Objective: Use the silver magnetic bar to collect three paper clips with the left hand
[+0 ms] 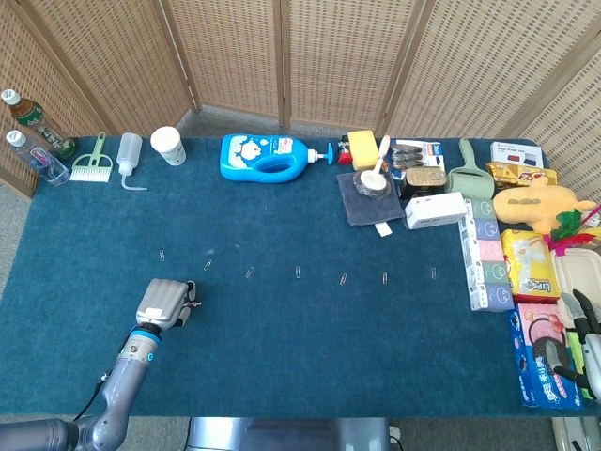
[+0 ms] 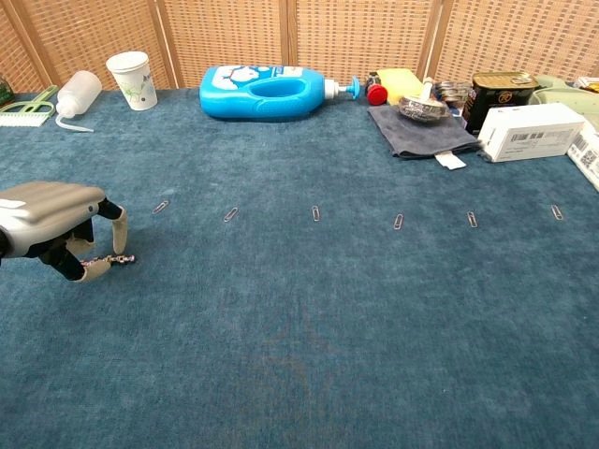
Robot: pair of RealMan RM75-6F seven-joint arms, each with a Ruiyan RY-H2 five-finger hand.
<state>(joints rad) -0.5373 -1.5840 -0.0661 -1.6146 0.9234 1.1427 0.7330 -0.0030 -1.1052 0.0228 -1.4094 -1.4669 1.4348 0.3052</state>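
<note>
Several paper clips lie in a row across the blue cloth; the nearest clip (image 2: 161, 207) (image 1: 163, 255) is just right of and beyond my left hand, with others (image 2: 230, 214) (image 2: 315, 213) further right. My left hand (image 2: 51, 223) (image 1: 162, 301) hovers low at the near left, fingers curled down. It pinches one end of the small silver magnetic bar (image 2: 112, 260), whose free end points right along the cloth. No clip shows on the bar. My right hand (image 1: 584, 343) sits at the far right edge of the head view, fingers apart, holding nothing.
A blue detergent bottle (image 2: 267, 92), paper cup (image 2: 129, 79) and squeeze bottle (image 2: 77, 94) stand along the back. A grey cloth (image 2: 419, 131), a tin (image 2: 502, 94) and a white box (image 2: 530, 130) fill the back right. Boxes and snack packs (image 1: 531, 268) line the right side.
</note>
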